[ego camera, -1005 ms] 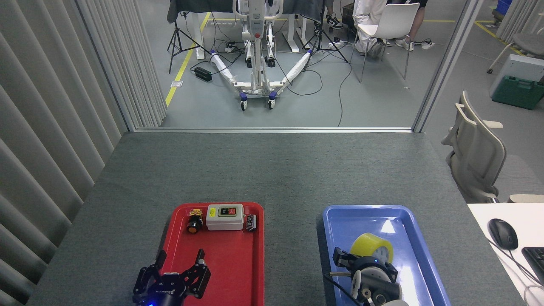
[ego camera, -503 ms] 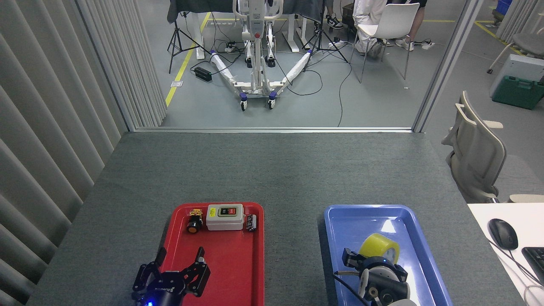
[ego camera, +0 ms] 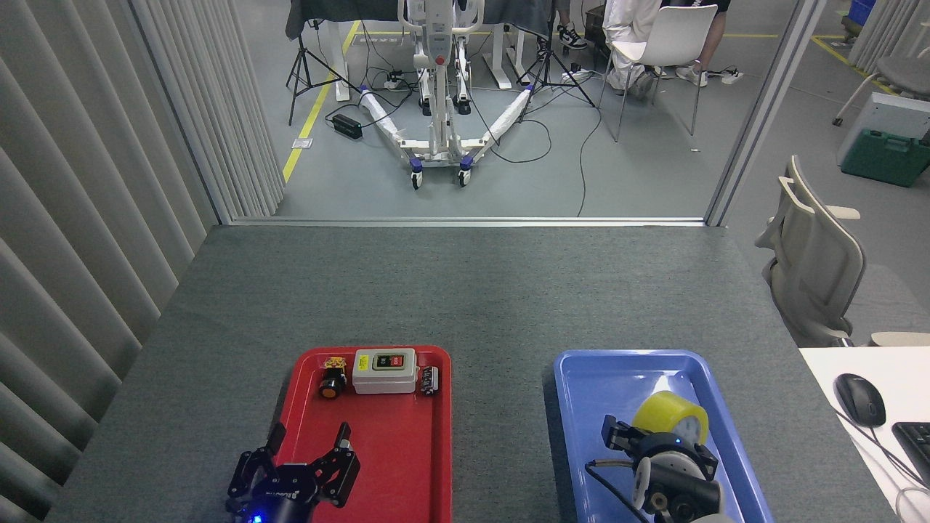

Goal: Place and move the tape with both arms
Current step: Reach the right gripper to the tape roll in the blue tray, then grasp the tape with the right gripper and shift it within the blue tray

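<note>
**Right claw at the tape in the blue tray, left claw spread over the red tray**

The right gripper point(ego camera: 657, 436) sits low in the blue tray point(ego camera: 581, 378), seen from behind and above, with the tape point(ego camera: 665, 414) directly at its far end. One black finger shows to the left of the roll and another dark part to its right, so the roll lies between them, but the wrist hides the contact; I cannot tell whether the claw is clenched on the roll or merely around it. The tape is tilted, its yellow band facing up and left, its pale round face with the core turned toward the right rim of the tray. It lies in the right half of the tray, roughly midway along its length.

The left gripper point(ego camera: 309, 443) hangs over the near end of the red tray point(ego camera: 436, 450), its two black fingers point(ego camera: 341, 439) spread wide apart with nothing between them; a blue light glows on its wrist at the bottom edge of the view.

At the far end of the red tray stand a grey switch box point(ego camera: 384, 370) with red and black buttons, a small black part with an orange face point(ego camera: 332, 383) to its left, and a small dark component point(ego camera: 430, 380) to its right. Both trays rest side by side, well apart, on the grey table point(ego camera: 465, 290).
</note>
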### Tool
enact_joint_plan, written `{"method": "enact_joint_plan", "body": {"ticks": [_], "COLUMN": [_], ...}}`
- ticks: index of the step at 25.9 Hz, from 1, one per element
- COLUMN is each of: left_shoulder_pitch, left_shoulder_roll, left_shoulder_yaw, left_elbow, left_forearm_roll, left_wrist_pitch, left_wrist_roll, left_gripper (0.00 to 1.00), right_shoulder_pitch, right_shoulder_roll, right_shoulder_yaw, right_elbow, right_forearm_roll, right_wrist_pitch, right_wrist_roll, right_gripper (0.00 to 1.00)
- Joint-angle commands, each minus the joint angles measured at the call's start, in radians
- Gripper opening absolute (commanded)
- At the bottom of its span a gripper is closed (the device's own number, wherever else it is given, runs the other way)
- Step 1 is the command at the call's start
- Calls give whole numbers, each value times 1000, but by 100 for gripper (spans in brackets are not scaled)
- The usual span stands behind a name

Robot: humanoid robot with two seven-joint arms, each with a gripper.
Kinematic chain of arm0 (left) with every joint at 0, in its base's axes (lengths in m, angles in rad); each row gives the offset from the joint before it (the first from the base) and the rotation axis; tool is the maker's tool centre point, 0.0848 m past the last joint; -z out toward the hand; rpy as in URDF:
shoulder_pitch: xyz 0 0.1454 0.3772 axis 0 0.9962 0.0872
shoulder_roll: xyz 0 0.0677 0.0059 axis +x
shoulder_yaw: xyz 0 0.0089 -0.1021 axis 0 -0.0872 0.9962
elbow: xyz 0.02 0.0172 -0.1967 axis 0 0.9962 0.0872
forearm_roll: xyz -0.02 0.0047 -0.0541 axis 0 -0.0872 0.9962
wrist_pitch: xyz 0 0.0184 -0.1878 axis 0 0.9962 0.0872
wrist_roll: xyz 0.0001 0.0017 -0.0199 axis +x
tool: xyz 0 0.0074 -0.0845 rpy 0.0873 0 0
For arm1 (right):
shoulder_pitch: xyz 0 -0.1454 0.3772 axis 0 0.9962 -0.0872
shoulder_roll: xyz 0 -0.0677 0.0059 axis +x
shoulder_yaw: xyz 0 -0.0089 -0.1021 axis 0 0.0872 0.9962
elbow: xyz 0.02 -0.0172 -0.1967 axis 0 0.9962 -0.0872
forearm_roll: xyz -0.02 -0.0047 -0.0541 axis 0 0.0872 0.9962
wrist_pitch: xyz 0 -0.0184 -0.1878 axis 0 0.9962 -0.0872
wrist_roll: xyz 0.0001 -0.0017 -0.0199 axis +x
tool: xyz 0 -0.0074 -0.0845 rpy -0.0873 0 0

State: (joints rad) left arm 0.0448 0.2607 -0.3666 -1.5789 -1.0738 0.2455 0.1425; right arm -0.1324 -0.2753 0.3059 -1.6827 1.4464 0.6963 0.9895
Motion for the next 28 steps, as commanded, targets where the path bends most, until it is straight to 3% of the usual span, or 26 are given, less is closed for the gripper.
{"method": "enact_joint_plan", "body": {"ticks": [1, 6, 9, 17, 22, 26, 28], "left_shoulder_pitch": [0, 0, -2, 0, 0, -2, -2], "left_shoulder_roll": [-3, -6, -6, -8, -8, -9, -9], "left_shoulder_yaw": [0, 0, 0, 0, 0, 0, 0], "left_elbow": [2, 11, 11, 11, 11, 11, 11], "left_forearm_roll": [0, 0, 0, 0, 0, 0, 0], "left_wrist_pitch": [1, 1, 1, 1, 1, 1, 1], "left_wrist_roll": [0, 0, 0, 0, 0, 0, 0], "left_gripper": [99, 99, 99, 99, 99, 99, 99], "right_shoulder_pitch": [2, -15, -56, -181, -191, -191, -191], "right_shoulder_roll": [-21, -24, -48, -134, -150, -151, -153], "right_shoulder_yaw": [-5, -11, -37, -50, -54, -53, -50], "right_elbow": [-2, 0, 1, 46, 47, 47, 51], "right_forearm_roll": [-4, -17, -58, -169, -192, -300, -319], "right_wrist_pitch": [3, 19, 20, 29, 29, 81, 92], "right_wrist_roll": [139, 279, 362, 393, 397, 434, 436], "right_gripper": [0, 0, 0, 0, 0, 0, 0]}}
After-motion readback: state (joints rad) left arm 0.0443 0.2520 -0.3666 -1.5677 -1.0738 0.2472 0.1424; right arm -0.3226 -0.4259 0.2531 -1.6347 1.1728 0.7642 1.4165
